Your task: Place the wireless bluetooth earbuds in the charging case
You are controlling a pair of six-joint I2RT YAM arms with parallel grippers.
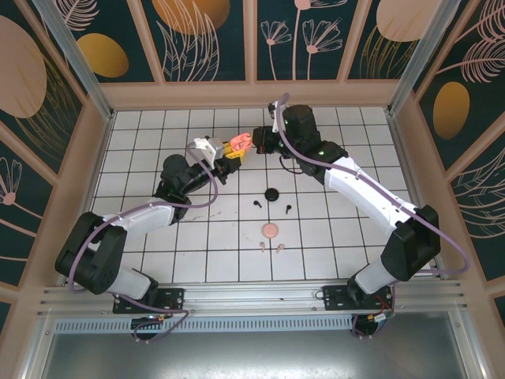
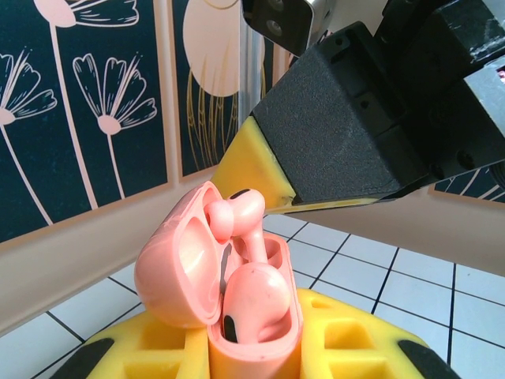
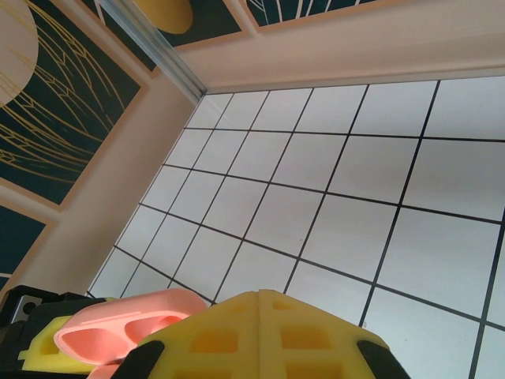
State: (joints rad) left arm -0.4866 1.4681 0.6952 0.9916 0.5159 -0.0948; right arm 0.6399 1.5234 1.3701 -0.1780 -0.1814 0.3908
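My left gripper (image 1: 234, 148) is shut on an open pink charging case (image 2: 260, 347), held upright above the tiles with its lid (image 2: 173, 268) swung to the left. One pale pink earbud (image 2: 254, 300) sits in the near slot. A second pink earbud (image 2: 235, 215) stands tilted, its stem in the far slot and its head above the rim. My right gripper (image 1: 255, 144) is shut with nothing between its fingers; its yellow tip (image 2: 256, 170) hangs just over that second earbud. In the right wrist view the shut fingertips (image 3: 296, 316) sit beside the case lid (image 3: 118, 325).
On the tiles nearer the arms lie a round black case (image 1: 273, 195), two black earbuds (image 1: 256, 203) (image 1: 287, 209), a round pink case (image 1: 270, 230) and two pink earbuds (image 1: 262, 246) (image 1: 279, 248). Pink walls enclose the tiled floor.
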